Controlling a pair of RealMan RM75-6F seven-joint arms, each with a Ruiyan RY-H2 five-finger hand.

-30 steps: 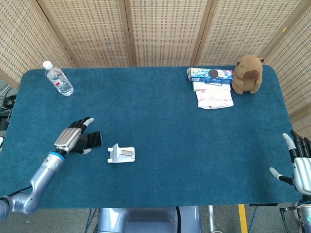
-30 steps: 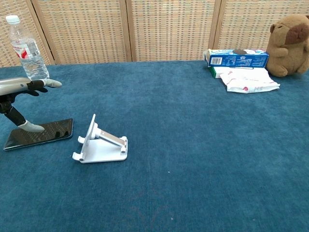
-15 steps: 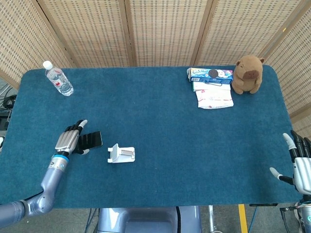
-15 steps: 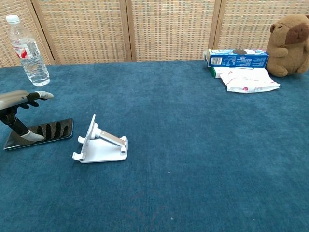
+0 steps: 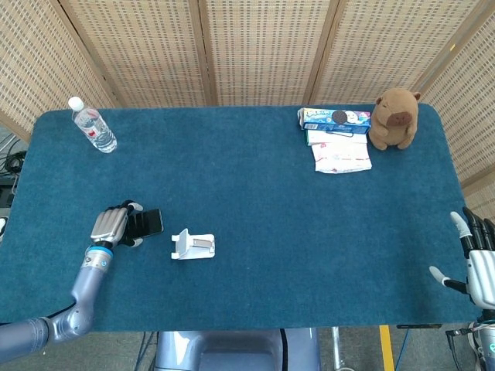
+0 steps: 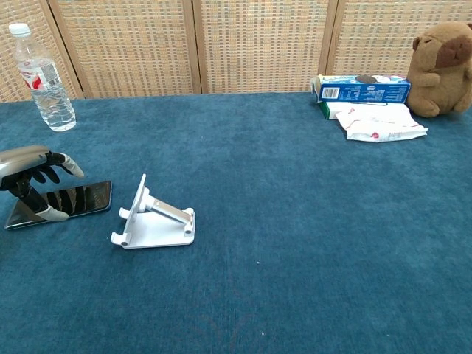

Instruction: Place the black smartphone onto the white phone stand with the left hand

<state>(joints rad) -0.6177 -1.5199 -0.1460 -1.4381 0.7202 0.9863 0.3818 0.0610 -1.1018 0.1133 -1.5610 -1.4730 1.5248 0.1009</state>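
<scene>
The black smartphone (image 5: 151, 222) (image 6: 81, 199) lies flat on the blue table, at its left side. My left hand (image 5: 112, 225) (image 6: 33, 166) is over the phone's left half, its fingers curled down above the screen and its thumb tip at the phone's near edge. The phone has not left the cloth. The white phone stand (image 5: 191, 245) (image 6: 155, 217) sits just right of the phone, back plate upright, nothing on it. My right hand (image 5: 478, 267) shows at the table's front right corner in the head view, fingers apart and holding nothing.
A water bottle (image 5: 93, 126) (image 6: 44, 77) stands at the back left. At the back right are a cookie box (image 5: 335, 118) (image 6: 361, 87), a white packet (image 5: 340, 154) (image 6: 380, 122) and a brown plush toy (image 5: 395, 118) (image 6: 442, 48).
My left hand has dropped lower over the phone and its fingers have curled from stretched out to bent down. Phone, stand and right hand have not moved.
</scene>
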